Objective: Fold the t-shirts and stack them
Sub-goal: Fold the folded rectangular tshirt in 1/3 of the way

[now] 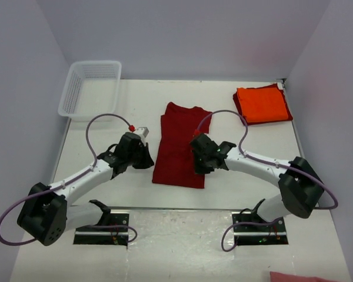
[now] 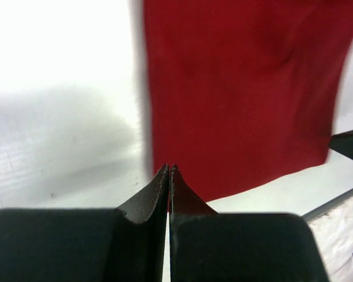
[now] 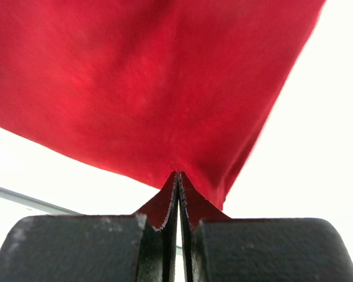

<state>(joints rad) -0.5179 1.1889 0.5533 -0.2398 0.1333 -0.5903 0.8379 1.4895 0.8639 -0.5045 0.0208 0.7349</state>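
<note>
A dark crimson t-shirt [image 1: 177, 148] lies on the white table [image 1: 106, 194], folded into a long strip. My left gripper [image 1: 147, 157] is shut at the strip's left edge, near its near-left corner. In the left wrist view its tips [image 2: 169, 169] sit just over that edge of the shirt [image 2: 241, 88], with no cloth seen between them. My right gripper [image 1: 198, 160] is shut at the strip's right edge. In the right wrist view the cloth [image 3: 147, 82] lies beneath its tips [image 3: 177, 173]. A folded bright orange t-shirt [image 1: 262, 104] lies at the back right on more crimson cloth.
A white plastic mesh basket [image 1: 89, 88] stands at the back left corner. Grey walls close in the table at the back and both sides. The two arm bases [image 1: 103, 226] sit at the near edge. A bit of pink cloth [image 1: 300, 277] shows at the bottom right.
</note>
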